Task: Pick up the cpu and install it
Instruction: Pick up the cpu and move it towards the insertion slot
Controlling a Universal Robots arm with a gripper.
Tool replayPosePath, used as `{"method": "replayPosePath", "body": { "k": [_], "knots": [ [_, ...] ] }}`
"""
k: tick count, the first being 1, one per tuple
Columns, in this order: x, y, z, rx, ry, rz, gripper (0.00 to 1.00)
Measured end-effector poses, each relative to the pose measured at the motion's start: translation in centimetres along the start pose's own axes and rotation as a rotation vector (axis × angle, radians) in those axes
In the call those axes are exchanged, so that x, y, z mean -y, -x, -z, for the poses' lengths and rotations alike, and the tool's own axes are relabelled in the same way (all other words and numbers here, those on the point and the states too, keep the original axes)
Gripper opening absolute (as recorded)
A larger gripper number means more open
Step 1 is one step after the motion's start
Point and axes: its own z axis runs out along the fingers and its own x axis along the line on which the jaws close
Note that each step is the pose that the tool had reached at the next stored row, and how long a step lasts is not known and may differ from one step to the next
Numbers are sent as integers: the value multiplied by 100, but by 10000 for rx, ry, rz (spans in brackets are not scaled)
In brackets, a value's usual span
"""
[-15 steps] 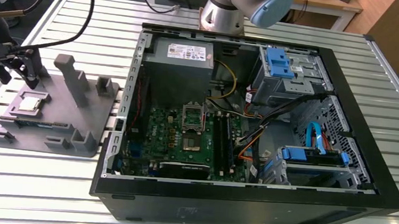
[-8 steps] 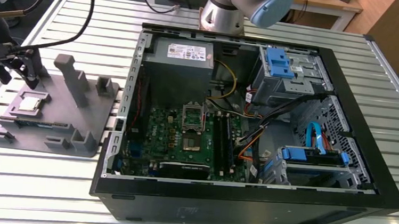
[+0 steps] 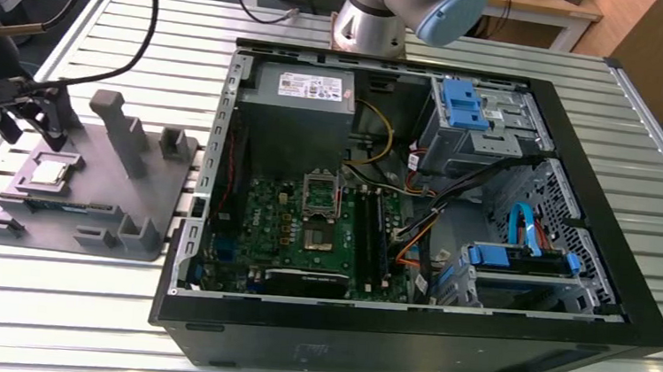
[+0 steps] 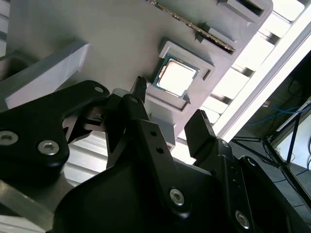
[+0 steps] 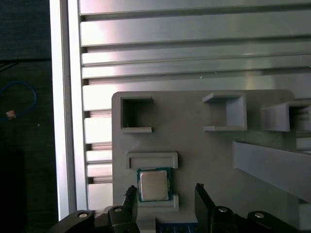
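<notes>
The claw is partly open and holds nothing. Its fingers hang on each side of the cpu. The cpu lies flat in its pocket on the grey tray, near the table's edge at the exterior view's left. It is a small, shiny square with a thin rim. It is not picked up yet, and the socket in the computer case looks bare.
</notes>
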Motion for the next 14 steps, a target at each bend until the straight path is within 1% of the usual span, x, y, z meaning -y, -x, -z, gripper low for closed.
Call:
{"method": "replayPosePath", "body": {
  "k": [7, 14],
  "knots": [
    [3, -1, -61, 0, 0, 0, 59],
    [3, -1, -68, -1, -1, 0, 59]
  ]
}}
